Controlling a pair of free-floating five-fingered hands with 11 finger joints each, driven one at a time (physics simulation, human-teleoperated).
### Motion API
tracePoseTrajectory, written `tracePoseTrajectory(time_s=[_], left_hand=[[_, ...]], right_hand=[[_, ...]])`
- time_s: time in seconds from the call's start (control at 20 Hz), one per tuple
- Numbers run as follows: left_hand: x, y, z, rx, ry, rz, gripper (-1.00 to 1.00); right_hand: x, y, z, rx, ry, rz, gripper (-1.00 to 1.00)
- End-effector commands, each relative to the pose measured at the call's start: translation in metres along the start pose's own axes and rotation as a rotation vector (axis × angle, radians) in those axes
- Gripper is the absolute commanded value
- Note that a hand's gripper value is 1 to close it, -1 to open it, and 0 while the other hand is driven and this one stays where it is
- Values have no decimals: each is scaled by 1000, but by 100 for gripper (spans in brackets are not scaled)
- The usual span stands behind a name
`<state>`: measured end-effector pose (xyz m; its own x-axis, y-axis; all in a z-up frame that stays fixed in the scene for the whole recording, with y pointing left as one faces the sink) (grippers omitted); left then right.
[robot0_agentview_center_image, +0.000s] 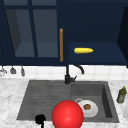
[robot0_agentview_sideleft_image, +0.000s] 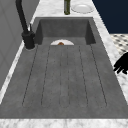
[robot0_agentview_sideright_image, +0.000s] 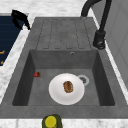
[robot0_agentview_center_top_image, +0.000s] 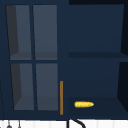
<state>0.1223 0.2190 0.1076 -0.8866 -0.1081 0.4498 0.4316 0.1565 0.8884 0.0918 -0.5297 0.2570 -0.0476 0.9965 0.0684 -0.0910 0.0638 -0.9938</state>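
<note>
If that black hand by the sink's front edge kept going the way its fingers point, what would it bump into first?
Probably the sink's ribbed draining board: the left hand points inward and slightly down, though depth is unclear.

plate (robot0_agentview_sideright_image: 66, 89) in sink basin (robot0_agentview_sideright_image: 40, 82), corn (robot0_agentview_center_image: 83, 50) on shelf (robot0_agentview_center_image: 105, 53)

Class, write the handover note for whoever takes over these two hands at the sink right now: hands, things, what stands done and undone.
Left hand: open, fingers relaxed, holding nothing, in the air at the front edge of the sink, by the drainboard side.
Things: red ball just right of that hand, untouched. White plate lies flat in the basin with a brown piece of food on it.
Elsewhere: a corn cob lies on the open cabinet shelf above; a green bottle stands on the counter right of the sink.
Nothing is gripped.
</note>
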Motion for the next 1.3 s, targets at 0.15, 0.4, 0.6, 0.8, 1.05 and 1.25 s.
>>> tracePoseTrajectory(time_s=[0.15,0.4,0.6,0.8,1.05,1.25], left_hand=[[0,0,0,0,0,0,0],[0,0,0,0,0,0,0],[0,0,0,0,0,0,0],[0,0,0,0,0,0,0],[0,0,0,0,0,0,0],[0,0,0,0,0,0,0]], right_hand=[[-29,-24,-26,73,-3,-20,-100],[-52,-47,-47,114,-1,-19,-100],[-69,-65,-64,130,-3,-20,-100],[-84,-81,-81,146,-6,-21,-100],[-99,-101,-102,169,-15,-16,-100],[-102,-118,-121,197,-13,-5,-100]])
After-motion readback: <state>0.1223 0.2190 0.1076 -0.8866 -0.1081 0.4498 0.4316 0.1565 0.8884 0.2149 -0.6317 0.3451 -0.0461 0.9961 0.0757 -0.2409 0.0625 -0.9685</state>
